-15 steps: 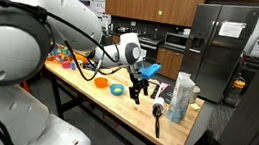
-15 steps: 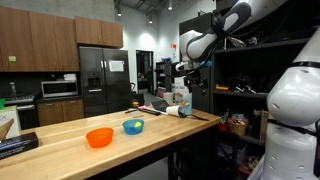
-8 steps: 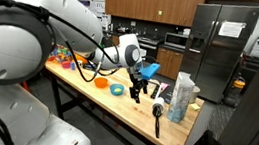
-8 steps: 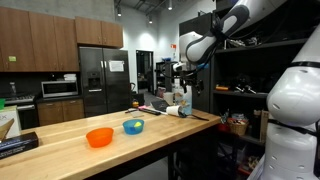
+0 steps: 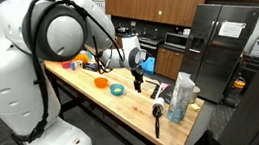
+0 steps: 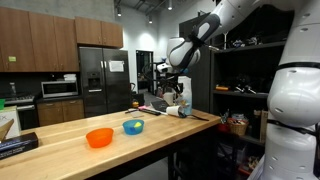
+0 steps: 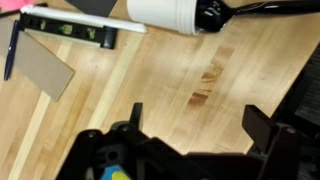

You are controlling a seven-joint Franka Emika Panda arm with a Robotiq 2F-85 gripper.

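Gripper [image 7: 197, 128] hovers over the bare table [image 7: 150, 90], jaws wide apart, nothing held. Nearest thing: a white cylinder with black handle [image 7: 165, 14], lying on its side at the top of the wrist view, near a level [image 7: 75, 28]. Judgement: any approach should square up to the cylinder and stay clear of the level.

Table [image 7: 150, 90]: pale wood top.
Bowls: orange bowl [image 6: 99, 137] and smaller blue bowl [image 6: 133, 126], near each other but apart, on the table.
Level [image 7: 70, 30]: lies flat, just beside a cardboard piece [image 7: 42, 65], with a blue pen [image 7: 10, 52] near.
Bag [image 5: 178, 109]: white and blue, upright, beside a pale pot [image 5: 186, 87].
Fridge [image 5: 218, 49]: steel, behind the table.
Microwave [image 6: 59, 89]: under wooden cabinets [image 6: 40, 40].
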